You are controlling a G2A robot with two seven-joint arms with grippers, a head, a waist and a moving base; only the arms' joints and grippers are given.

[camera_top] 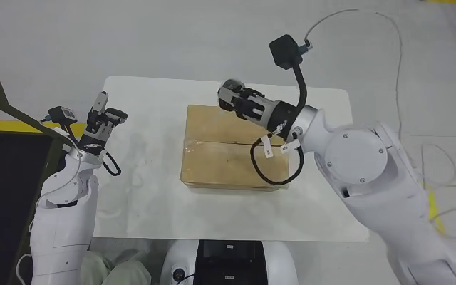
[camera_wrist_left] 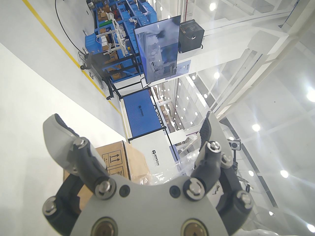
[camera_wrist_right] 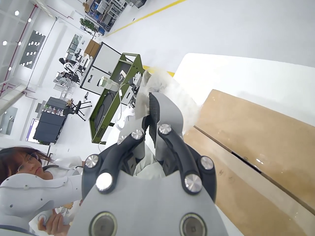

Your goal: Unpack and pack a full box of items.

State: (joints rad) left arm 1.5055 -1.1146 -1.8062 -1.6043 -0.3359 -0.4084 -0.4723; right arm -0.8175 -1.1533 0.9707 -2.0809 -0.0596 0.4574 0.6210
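Observation:
A closed brown cardboard box (camera_top: 231, 146) lies in the middle of the white table (camera_top: 142, 192), its top seam covered with clear tape. My right gripper (camera_top: 228, 96) hovers over the box's far edge. In the right wrist view the right gripper (camera_wrist_right: 147, 104) is shut on a crumpled strip of clear tape (camera_wrist_right: 169, 87) that lifts off the box (camera_wrist_right: 246, 136). My left gripper (camera_top: 107, 110) is raised over the table's left side, apart from the box. In the left wrist view the left gripper (camera_wrist_left: 133, 124) stands open and empty, with the box (camera_wrist_left: 128, 158) beyond it.
A black camera block on a curved stalk (camera_top: 286, 51) rises above the right arm. A black cable loop (camera_top: 274, 167) from that arm hangs over the box's right half. Bare table surface lies left of and in front of the box.

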